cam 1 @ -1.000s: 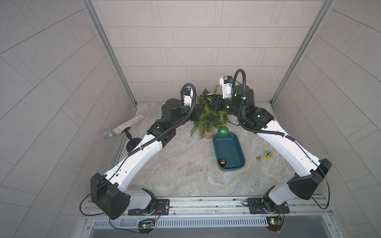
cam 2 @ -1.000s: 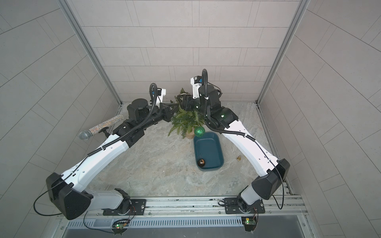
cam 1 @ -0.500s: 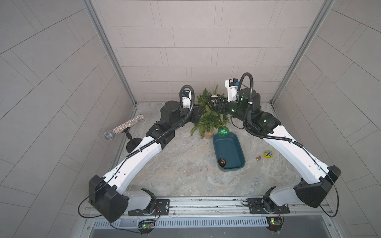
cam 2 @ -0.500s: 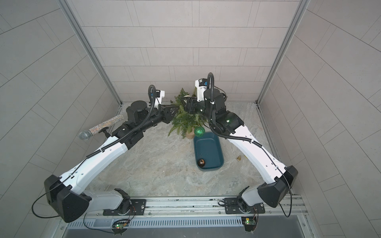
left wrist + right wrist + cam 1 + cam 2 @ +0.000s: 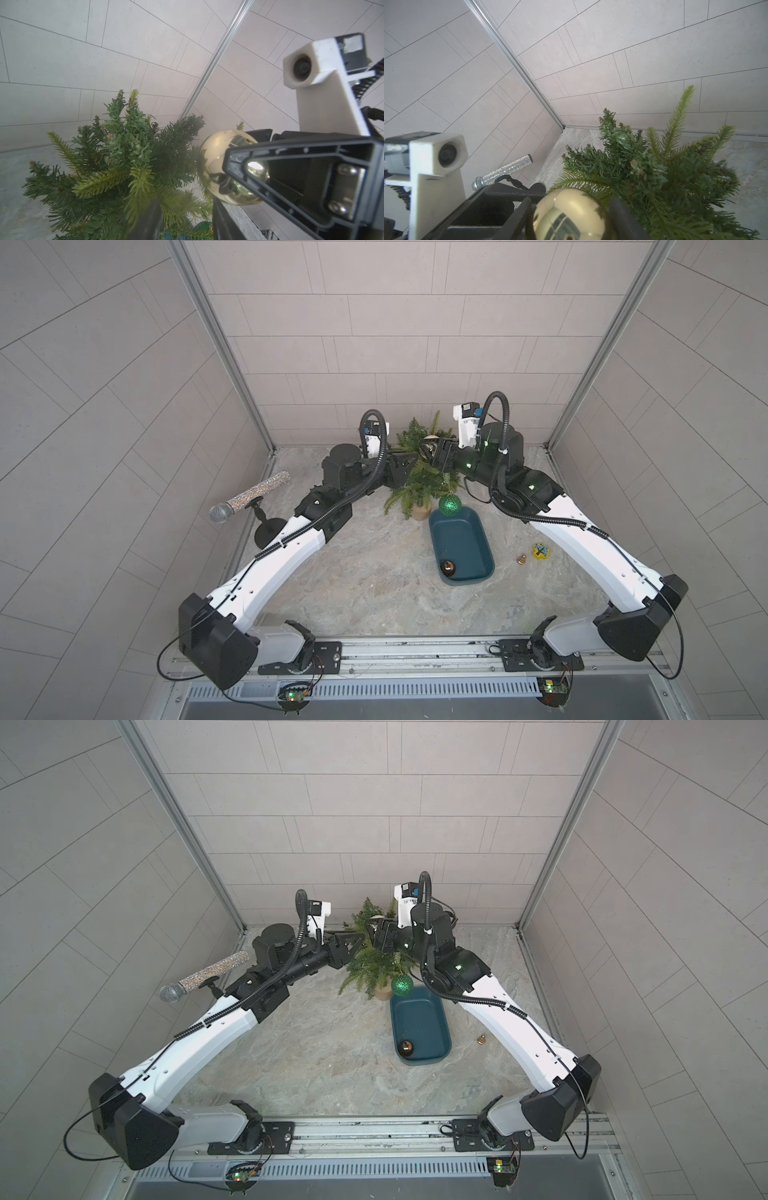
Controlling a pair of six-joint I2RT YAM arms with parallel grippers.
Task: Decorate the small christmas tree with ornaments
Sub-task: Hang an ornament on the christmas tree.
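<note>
Top views: small christmas tree (image 5: 419, 485) is set at the bench's (image 5: 353, 580) back, green ornament (image 5: 449, 504) hung on it, copper ornament (image 5: 448, 568) left in tray (image 5: 461, 535).
Left wrist: left gripper (image 5: 185, 202) is held open at the branches.
Right wrist: gold ornament (image 5: 566, 216) is clamped in right gripper (image 5: 570, 201).

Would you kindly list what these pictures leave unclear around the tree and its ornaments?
Pale gold ornament: loop unseen; the frame edge cuts it in the right wrist view, and the right gripper partly covers it in the left wrist view.
Green ornament: in the left wrist view, only a blurred sliver behind branches of the small christmas tree.
Flat yellow piece: print too small, in a top view.
</note>
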